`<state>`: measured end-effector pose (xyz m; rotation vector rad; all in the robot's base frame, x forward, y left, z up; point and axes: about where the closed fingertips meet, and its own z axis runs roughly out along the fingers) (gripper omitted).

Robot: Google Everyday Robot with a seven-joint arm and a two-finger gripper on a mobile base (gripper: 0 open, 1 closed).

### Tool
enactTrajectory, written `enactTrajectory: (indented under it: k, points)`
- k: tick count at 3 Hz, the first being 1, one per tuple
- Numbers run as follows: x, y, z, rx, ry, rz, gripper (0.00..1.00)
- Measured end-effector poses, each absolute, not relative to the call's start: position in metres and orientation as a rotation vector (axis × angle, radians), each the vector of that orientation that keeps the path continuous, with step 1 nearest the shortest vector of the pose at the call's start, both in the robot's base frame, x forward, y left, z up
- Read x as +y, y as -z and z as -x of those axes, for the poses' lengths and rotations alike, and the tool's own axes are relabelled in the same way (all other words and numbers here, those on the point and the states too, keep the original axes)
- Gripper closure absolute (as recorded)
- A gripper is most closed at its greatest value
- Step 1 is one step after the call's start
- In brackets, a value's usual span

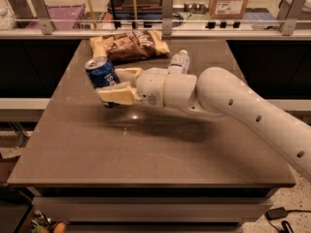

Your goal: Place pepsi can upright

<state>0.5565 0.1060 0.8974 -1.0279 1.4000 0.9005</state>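
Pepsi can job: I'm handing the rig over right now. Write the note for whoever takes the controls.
Tool: shut on the blue metal pepsi can, over the rear left part of the grey-brown table as the camera view shows it.
Can: tilted in the grasp, silver top uppermost. I cannot tell whether its base touches the table.
Nearby: brown crinkled snack bag behind the can, clear plastic water bottle lying behind the wrist.
Done: can grasped.
Left: bring it vertical, set it on its base on bare table, release, back away.
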Motion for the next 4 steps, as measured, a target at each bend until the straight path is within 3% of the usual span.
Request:
enactTrajectory:
  k: [4]
  points:
    - [0.135, -0.879, -0.544, 1.389, -0.944, 1.101, 1.00]
